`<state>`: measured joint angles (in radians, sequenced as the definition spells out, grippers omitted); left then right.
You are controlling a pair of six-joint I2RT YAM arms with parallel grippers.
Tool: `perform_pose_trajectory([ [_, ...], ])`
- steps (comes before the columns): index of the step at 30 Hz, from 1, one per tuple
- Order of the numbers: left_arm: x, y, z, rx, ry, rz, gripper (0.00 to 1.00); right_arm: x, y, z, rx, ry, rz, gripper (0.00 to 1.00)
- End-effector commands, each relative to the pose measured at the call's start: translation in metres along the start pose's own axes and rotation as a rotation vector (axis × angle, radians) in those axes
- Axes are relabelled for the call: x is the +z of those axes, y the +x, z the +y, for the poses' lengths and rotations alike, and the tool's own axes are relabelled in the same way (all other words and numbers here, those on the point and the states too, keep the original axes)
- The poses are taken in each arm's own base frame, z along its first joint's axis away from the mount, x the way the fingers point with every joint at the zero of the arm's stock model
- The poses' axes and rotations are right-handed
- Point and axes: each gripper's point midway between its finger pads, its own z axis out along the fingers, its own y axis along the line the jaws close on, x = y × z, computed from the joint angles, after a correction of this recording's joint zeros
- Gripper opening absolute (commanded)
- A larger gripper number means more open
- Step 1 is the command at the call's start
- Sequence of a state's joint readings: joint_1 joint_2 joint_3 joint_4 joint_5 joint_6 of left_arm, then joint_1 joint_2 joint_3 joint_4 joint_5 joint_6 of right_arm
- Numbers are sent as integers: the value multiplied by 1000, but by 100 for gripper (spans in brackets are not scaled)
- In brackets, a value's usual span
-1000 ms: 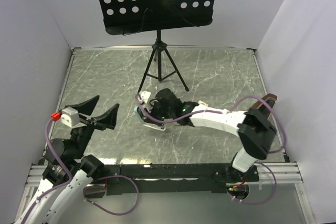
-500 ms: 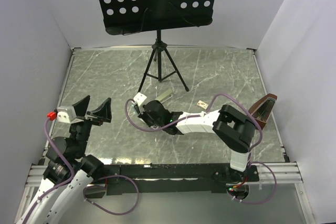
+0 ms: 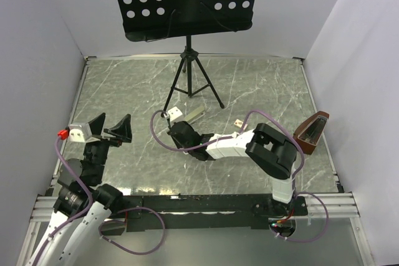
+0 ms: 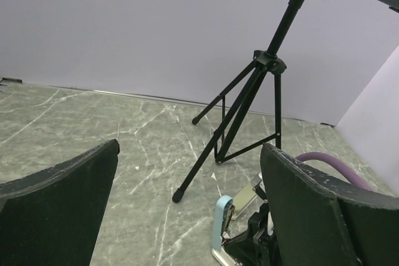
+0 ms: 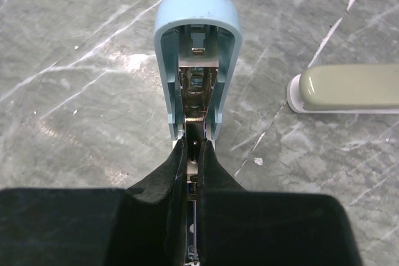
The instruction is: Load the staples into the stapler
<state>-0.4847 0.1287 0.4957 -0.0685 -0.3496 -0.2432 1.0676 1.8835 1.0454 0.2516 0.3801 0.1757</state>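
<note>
Right arm (image 3: 274,151) folded; tool (image 5: 192,165) pinches staples (image 5: 194,175) over stapler (image 5: 198,23).

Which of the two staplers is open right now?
The light blue stapler at the right gripper: its top is flipped up, baring the metal channel. The pale green stapler is closed.

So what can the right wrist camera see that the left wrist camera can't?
Only the right wrist view looks down into the open blue stapler and shows its metal track, with the right end effector shut on a thin silvery strip of staples. Only the left wrist view shows the black tripod standing with its legs spread, the pale wall, a purple cable and the left end effector wide open, holding nothing. Both show the blue stapler, a tripod foot and the marble table.
</note>
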Motion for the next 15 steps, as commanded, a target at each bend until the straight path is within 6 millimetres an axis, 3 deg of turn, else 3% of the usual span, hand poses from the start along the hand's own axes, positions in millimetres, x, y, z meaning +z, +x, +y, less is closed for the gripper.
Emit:
perform_pose_trajectory([
  [1, 3, -8, -6, -22, 26, -18, 99, 3, -15, -2, 44, 50, -41, 12],
  [6, 3, -9, -4, -22, 13, -22, 99, 1, -16, -1, 47, 42, -40, 29],
  [15, 2, -9, -4, -25, 14, -21, 99, -15, -31, -1, 62, 22, -54, 45],
])
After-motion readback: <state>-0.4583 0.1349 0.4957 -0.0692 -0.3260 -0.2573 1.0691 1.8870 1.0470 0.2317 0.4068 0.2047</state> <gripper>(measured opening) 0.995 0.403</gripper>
